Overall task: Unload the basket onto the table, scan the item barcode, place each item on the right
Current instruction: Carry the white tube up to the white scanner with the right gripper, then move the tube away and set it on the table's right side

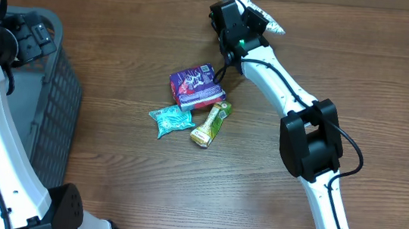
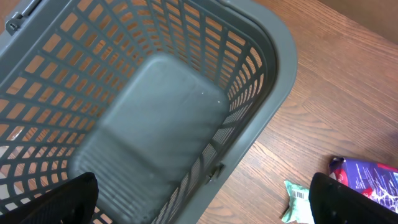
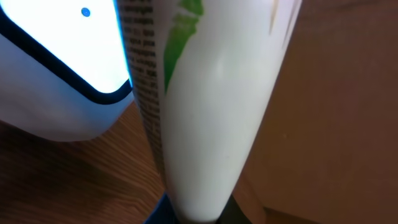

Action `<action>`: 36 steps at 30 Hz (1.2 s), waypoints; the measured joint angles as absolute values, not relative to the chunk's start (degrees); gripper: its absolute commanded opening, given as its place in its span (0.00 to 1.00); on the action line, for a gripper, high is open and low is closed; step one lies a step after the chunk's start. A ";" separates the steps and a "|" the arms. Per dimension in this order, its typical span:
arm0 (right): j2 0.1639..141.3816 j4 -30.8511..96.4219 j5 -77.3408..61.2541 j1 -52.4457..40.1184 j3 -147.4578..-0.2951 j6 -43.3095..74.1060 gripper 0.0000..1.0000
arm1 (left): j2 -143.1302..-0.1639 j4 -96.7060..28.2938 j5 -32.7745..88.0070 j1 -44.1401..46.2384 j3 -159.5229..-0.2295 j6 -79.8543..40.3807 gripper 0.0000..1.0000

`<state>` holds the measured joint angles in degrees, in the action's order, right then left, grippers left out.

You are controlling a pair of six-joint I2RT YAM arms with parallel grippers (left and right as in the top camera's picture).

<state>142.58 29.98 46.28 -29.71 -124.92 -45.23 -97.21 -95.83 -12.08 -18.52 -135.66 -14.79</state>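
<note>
My right gripper (image 1: 251, 14) is at the far edge of the table, shut on a white packet (image 1: 269, 23) with a gold cap. In the right wrist view the white packet (image 3: 211, 118), printed with green and small black text, rises from my right gripper (image 3: 199, 214) and fills the frame. It stands right beside a white scanner (image 3: 56, 68) with a bright face and a blue dot. No barcode shows on the packet. My left gripper (image 2: 208, 199) hangs open over the grey basket (image 2: 273, 81), with nothing between its fingers.
A purple box (image 1: 196, 85), a teal packet (image 1: 170, 120) and a green-gold bar (image 1: 212, 124) lie together mid-table. The grey basket (image 1: 60, 107) stands at the left edge, its inside bare. The teal packet (image 2: 297, 200) shows a barcode beside the basket.
</note>
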 measured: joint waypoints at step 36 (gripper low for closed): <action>103.48 88.44 10.57 -12.03 -126.65 23.27 0.04 | -97.21 -95.83 -12.10 -18.52 -135.66 -14.76 1.00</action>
<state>103.48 88.44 10.57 -12.03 -126.65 23.27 -97.21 -95.83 -12.10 -18.52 -135.66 -14.76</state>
